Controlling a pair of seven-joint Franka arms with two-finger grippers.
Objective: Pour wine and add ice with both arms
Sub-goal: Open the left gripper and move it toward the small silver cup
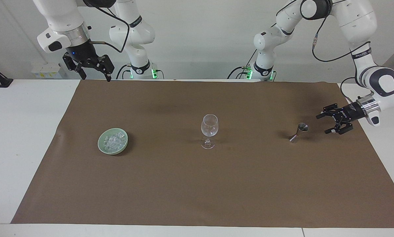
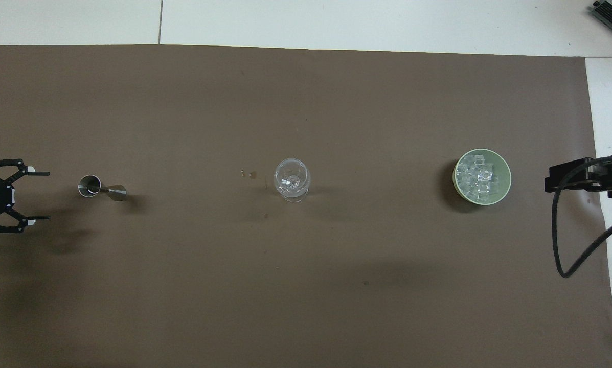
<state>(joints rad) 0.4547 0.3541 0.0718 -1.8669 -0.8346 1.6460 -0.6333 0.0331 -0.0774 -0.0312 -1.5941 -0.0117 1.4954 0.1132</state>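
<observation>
Brown mat [image 1: 197, 184] covers most of the white table [image 1: 22, 131]. 3 items stand in a row along the mat's middle. Pale green bowl [image 1: 102, 146] sits toward the right arm's end; the ice [image 1: 114, 141], a heap of small clear cubes, lies inside it, seen also from overhead [image 2: 478, 176]. Clear stemmed glass [image 1: 209, 130] stands upright at the centre of the mat, well apart from the bowl. Small metal jigger [image 1: 299, 132] stands upright toward the left arm's end, its open cup on top; the overhead view [image 2: 101, 187] shows that cup as a ring. Left gripper [image 1: 325, 123] hangs low over the mat just beside the jigger, on the side toward the left arm's end of the table, fingers spread wide and pointing at the jigger, not touching it, nothing held. Overhead confirms the 2 fingertips apart [image 2: 42, 196]. Right gripper [image 1: 96, 77] hangs high over the mat's edge at the bowl's end, well above the bowl's level, fingers spread wide, holding nothing; right arm waits.
</observation>
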